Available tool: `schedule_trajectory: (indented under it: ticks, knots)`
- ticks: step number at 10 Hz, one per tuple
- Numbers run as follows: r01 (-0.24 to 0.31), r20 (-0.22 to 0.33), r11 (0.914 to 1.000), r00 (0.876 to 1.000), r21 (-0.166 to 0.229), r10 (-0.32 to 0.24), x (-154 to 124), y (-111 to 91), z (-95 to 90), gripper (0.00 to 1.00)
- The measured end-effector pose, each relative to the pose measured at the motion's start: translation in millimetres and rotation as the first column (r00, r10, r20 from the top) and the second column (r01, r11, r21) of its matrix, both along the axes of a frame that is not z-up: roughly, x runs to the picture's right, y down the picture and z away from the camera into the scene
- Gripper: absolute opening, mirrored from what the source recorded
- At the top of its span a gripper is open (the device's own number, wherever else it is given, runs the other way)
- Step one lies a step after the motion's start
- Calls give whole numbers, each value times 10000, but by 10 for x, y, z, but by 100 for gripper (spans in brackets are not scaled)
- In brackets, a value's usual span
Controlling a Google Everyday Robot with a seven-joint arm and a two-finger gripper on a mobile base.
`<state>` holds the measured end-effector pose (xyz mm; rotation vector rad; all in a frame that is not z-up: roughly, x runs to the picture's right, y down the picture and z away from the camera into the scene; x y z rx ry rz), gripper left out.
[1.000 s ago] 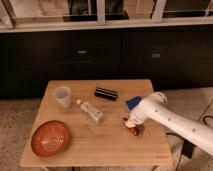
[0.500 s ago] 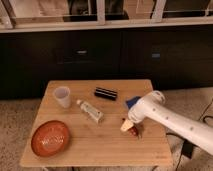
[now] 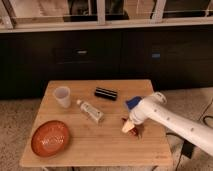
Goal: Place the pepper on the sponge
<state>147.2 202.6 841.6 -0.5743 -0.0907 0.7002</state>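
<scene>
Table: wooden, filling the lower middle of the frame.
My arm: white, reaching in from the lower right over the table's right side.
Plate: orange, at the lower left of the table.
Tube: white, lying slantwise near the centre.
Cup: white, upright, upper left of the table.
Block: black, above the centre.
Sponge: blue, partly hidden behind my arm.
My gripper: low over the table, right of centre, below the sponge.
Pepper: red, right at my gripper's tip.
Grip: cannot tell how far open, nor whether I hold the pepper.
</scene>
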Motion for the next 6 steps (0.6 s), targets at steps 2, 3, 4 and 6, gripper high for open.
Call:
schedule_trajectory:
  ticks: [2,3,4,6]
  knots:
    - [-93,-152,9999,9998,73,94,36,61,18,79]
    - [-31,-306,9999,9995,160,36,33,69,20,74]
    - [41,-477,9997,9989,238,-29,18,68,30,65]
    - [106,-811,9997,9967,239,-86,24,33,96,42]
